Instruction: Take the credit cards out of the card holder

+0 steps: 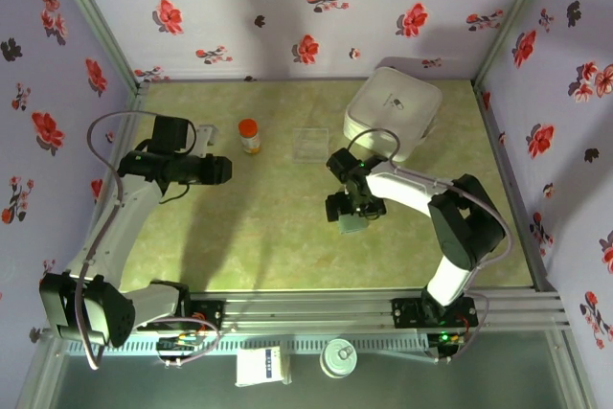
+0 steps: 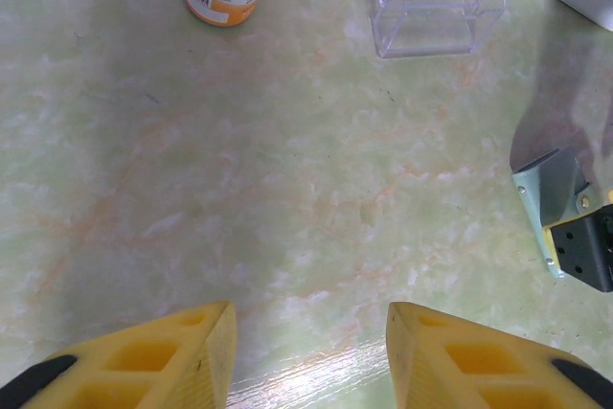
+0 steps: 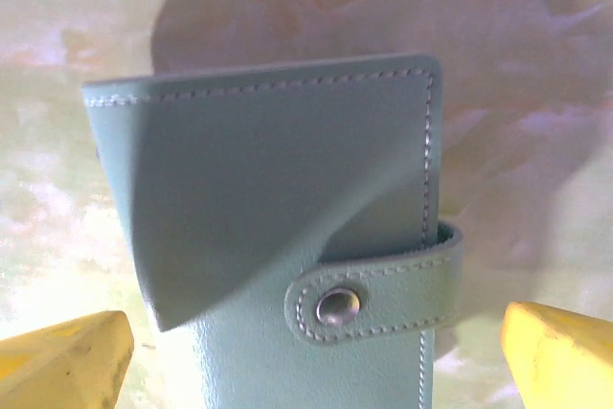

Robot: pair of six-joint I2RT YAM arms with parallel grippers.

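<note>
Card holder grey-blue, closed, snap strap fastened across its edge, sits on the table right of centre, directly under the right gripper. Right arm: base at near edge, elbow bent out to the right, forearm reaching back left, wrist pitched down over the holder. In the right wrist view its yellow fingers stand wide apart on either side of the holder, gaps visible on both sides, nothing clamped (cannot tell whether the holder lies fully flat). Left arm: rises from its base at near left, forearm angled up and away, wrist turned to the right, left gripper hovering above bare table well apart from the holder. Its fingers are parted with only tabletop between them, holding nothing. Orange bottle stands upright ahead of the left gripper; clear box beside it to the right; white case at the far right, beyond the right gripper.
</note>
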